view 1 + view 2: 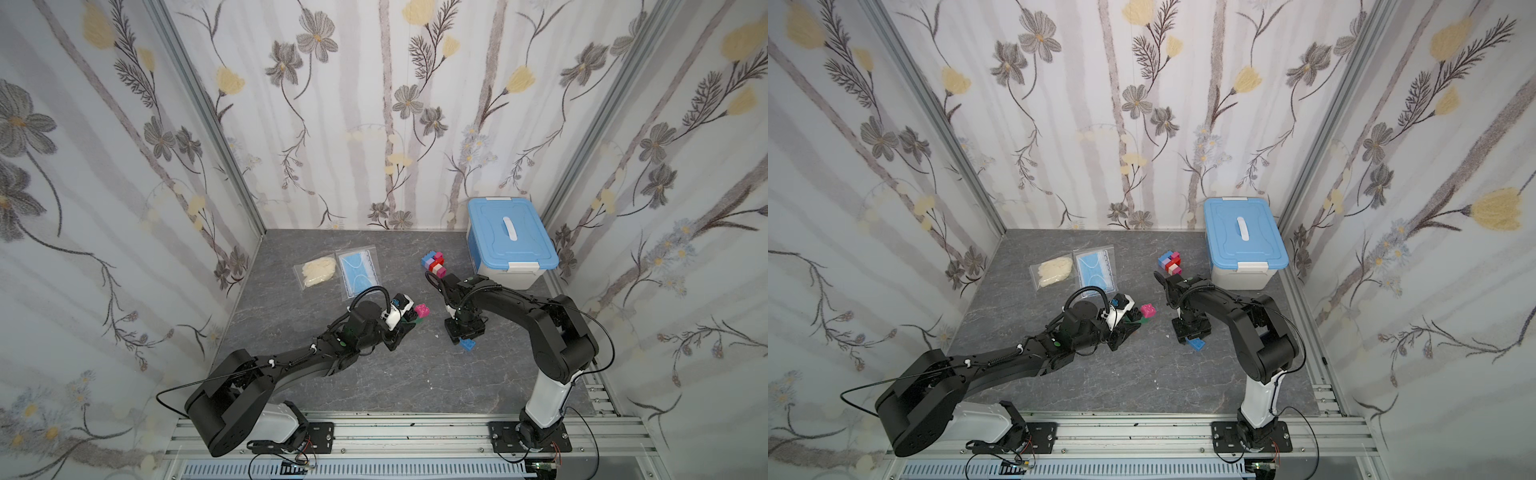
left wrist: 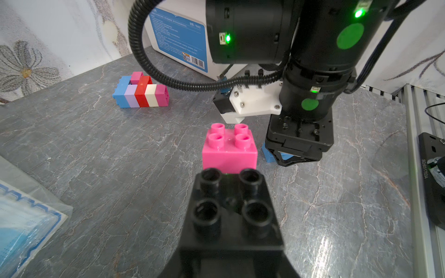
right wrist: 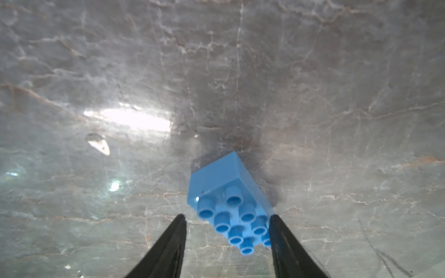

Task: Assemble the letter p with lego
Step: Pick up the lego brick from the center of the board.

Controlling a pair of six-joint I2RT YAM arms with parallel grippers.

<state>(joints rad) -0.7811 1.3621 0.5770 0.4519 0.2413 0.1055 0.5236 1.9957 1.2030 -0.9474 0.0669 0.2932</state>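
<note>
joined blue-lavender-red-cream-pink plastic brick stack (image 2: 140,92) lay sideways, far centre; square pink studded brick (image 2: 228,149) upright mid-table; square black studded brick (image 2: 231,209) just left; long blue studded brick (image 3: 231,204) studs-up, right.

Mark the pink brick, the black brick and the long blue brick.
pink brick (image 2: 230,154), left wrist view, front side face.
black brick (image 2: 230,202), left wrist view, studded top, centre.
long blue brick (image 3: 214,178), right wrist view, smooth end face.

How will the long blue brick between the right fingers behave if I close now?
Blue brick looks rigid, glossy plastic: likely won't deform, may slip. It lies skewed between the right gripper's fingers, so closing will probably twist it square first. Flat, studs up: unlikely to tip.
</note>
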